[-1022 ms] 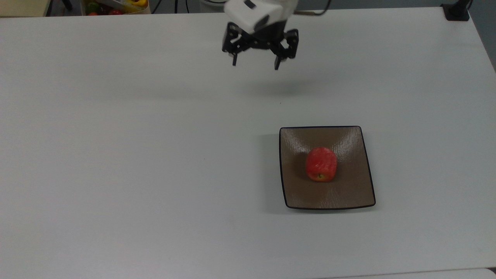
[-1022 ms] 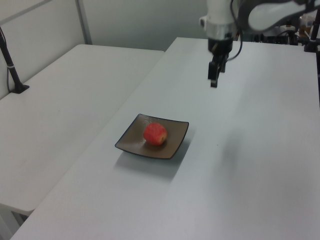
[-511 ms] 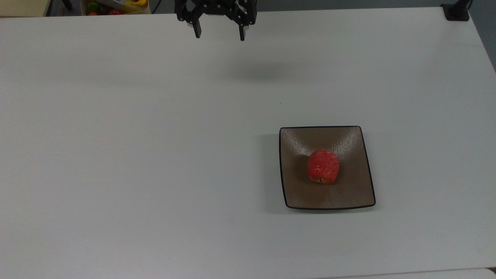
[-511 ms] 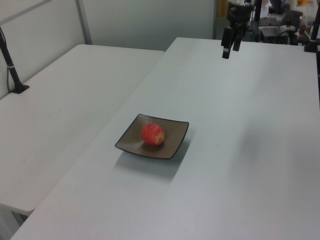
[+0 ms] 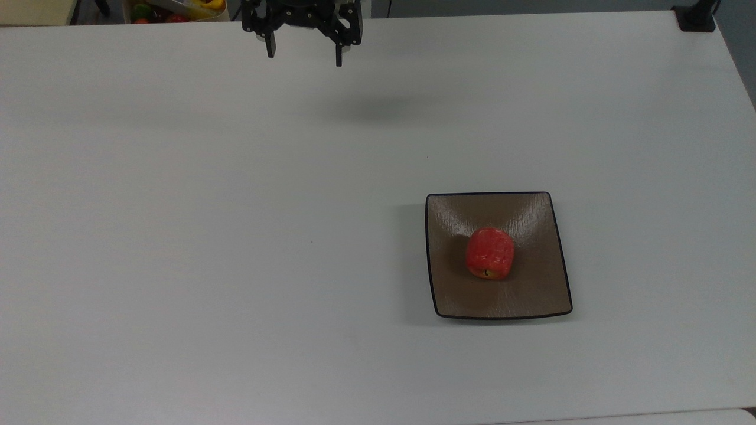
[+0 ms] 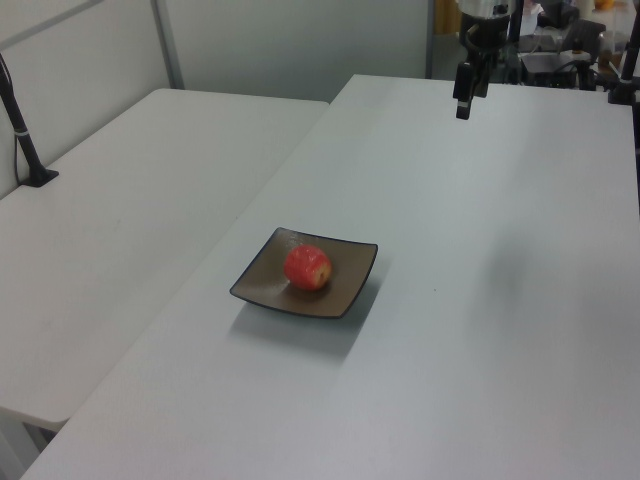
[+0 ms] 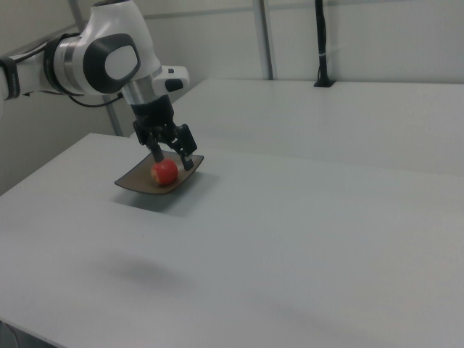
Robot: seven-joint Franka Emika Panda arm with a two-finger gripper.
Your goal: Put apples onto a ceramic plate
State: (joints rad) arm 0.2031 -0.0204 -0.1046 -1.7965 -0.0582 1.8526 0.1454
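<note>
A small red apple [image 5: 489, 253] lies near the middle of the square brown ceramic plate [image 5: 531, 215], on the white table in the top view's lower right. In the left view the apple [image 6: 308, 267] rests on the plate [image 6: 352, 268] too. My gripper [image 5: 305, 56] hangs open and empty above the table's far edge, well away from the plate toward the top view's upper left. The left view shows the gripper [image 6: 463, 100] high at the far end. In the right view the gripper [image 7: 173, 159] overlaps the apple [image 7: 164, 172] and plate [image 7: 134, 181] by line of sight.
A box of colourful produce [image 5: 174, 9] sits past the table's far edge at the top view's upper left. A black clamp base [image 5: 697, 16] stands on the far right corner. A second white table [image 6: 120, 210] lies at the left view's left.
The open gripper has pulled back from mid-table toward the top view's upper left and far edge. The apple has rocked slightly on the plate and stays there.
</note>
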